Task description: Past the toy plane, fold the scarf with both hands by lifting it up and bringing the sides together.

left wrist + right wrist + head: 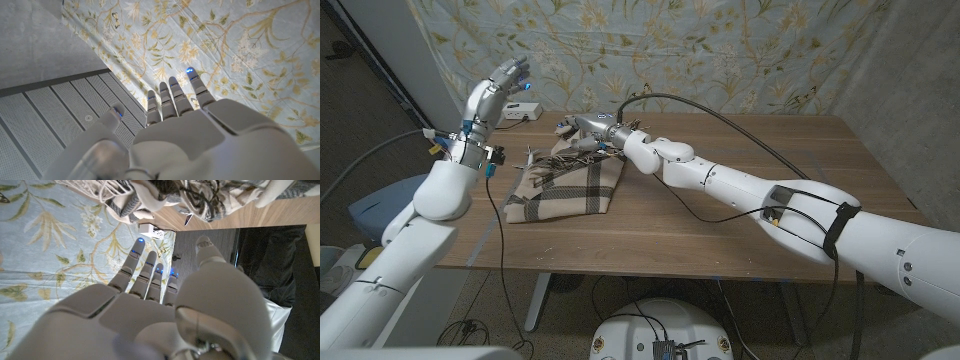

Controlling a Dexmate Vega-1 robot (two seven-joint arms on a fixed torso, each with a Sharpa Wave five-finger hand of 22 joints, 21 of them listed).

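A: Where are the arms?

B: In the head view the left hand (505, 82) is raised above the surface's (740, 215) left far corner, its arm bent up at the elbow. Its fingers (172, 97) are straight, close together and pointing up toward the floral curtain (720, 50), holding nothing. The left wrist view shows the same: fingers extended side by side against the curtain.

A: And the right?

B: The right arm stretches across the surface from the near right, and the right hand (602, 132) hovers at the far edge of the scarf (567, 185). In the right wrist view its fingers (145, 272) are spread a little and straight, with the scarf's fringe just beyond the fingertips. I see nothing held between them.

A: How does the scarf look?

B: It is beige plaid with dark and pale stripes, lying bunched and partly folded on the left half of the surface, wider toward the near edge. Its fringed far end is rumpled beneath the right hand. A small white box (524, 111) sits behind it near the curtain.
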